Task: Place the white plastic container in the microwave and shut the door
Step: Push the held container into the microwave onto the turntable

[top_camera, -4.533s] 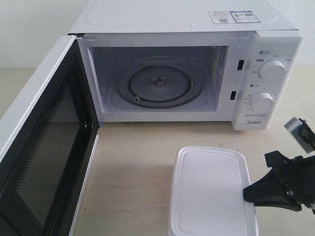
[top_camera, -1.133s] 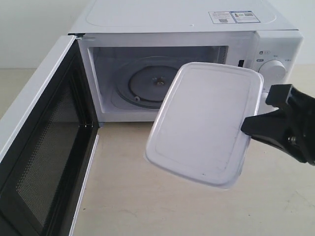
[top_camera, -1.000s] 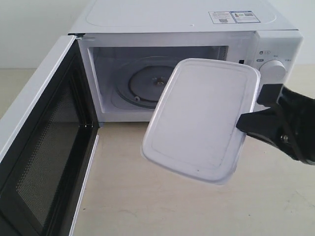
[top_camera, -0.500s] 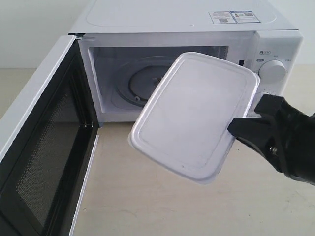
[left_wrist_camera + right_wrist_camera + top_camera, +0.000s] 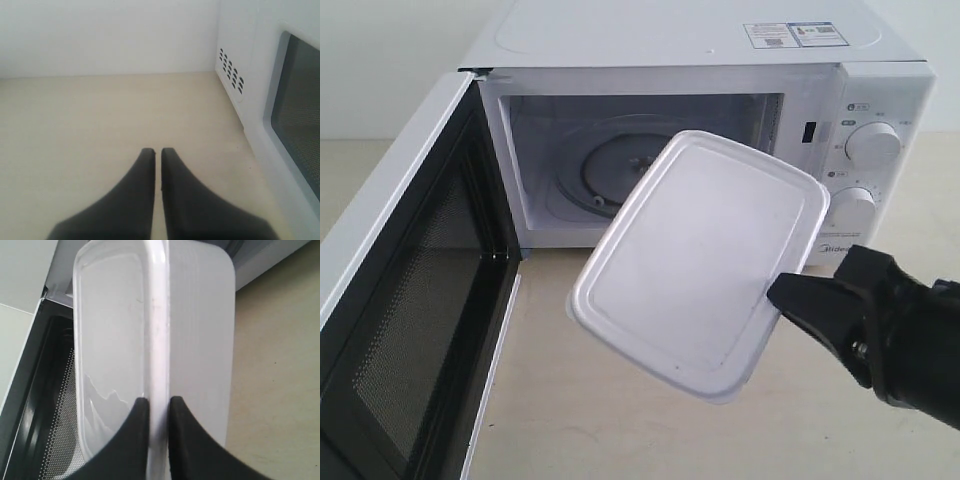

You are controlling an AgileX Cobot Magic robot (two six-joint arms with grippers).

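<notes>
Under the microwave (image 5: 670, 35), pale beige tabletop (image 5: 600, 410)

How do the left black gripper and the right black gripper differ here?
The left black gripper is shut on nothing; the right black gripper is shut on the rim of the translucent-white plastic container. The left one hangs over beige tabletop beside the open white door; the right one holds its load tilted before the cavity of the white microwave. Both are black with tapered fingers.

This is looking like a plain lab or test bay: a white household microwave (image 5: 700, 40) is sitting on a bare beige bench (image 5: 600, 420), with a blank pale wall (image 5: 380, 60) standing behind it.
</notes>
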